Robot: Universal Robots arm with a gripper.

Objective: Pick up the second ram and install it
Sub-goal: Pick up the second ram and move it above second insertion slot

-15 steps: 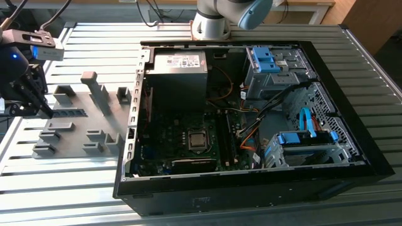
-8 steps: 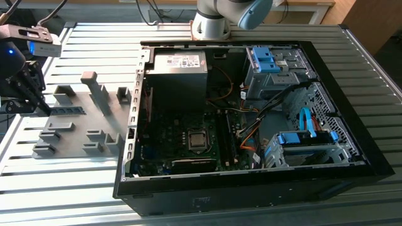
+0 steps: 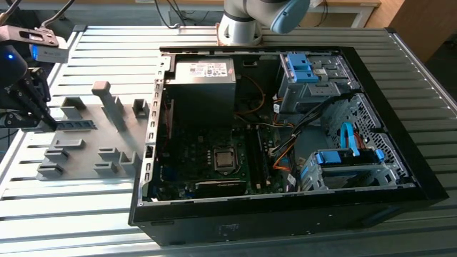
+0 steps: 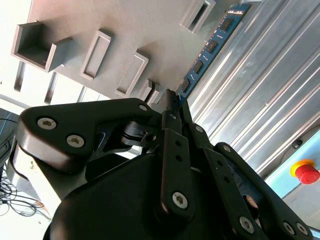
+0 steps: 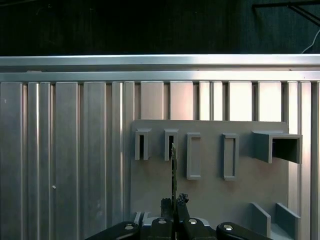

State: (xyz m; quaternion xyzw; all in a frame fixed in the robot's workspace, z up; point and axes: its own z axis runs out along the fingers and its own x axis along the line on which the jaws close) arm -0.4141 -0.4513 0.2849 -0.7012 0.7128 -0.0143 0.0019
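Observation:
The second ram (image 3: pixel 75 125) is a thin blue stick with dark chips, lying level just over the grey holder fixture (image 3: pixel 89 145) at the exterior view's left. My gripper (image 3: pixel 44 122) is shut on the stick's end, away from the computer. The chips run along the ram (image 4: pixel 210 47) in the second wrist view, where the fingertips (image 4: pixel 172 102) pinch its near end. In the first wrist view the ram (image 5: pixel 173 167) is edge-on, rising from my gripper (image 5: pixel 174 201) over the fixture (image 5: pixel 210 195). Whether the stick touches the fixture is unclear.
An open black computer case (image 3: pixel 286 211) lies to the exterior view's right of the fixture, with the motherboard (image 3: pixel 214 155), a power supply (image 3: pixel 203 72) and blue drive bays (image 3: pixel 350 158). The arm's base (image 3: pixel 239 27) stands behind it. A red button (image 4: pixel 306 172) sits off the ribbed table.

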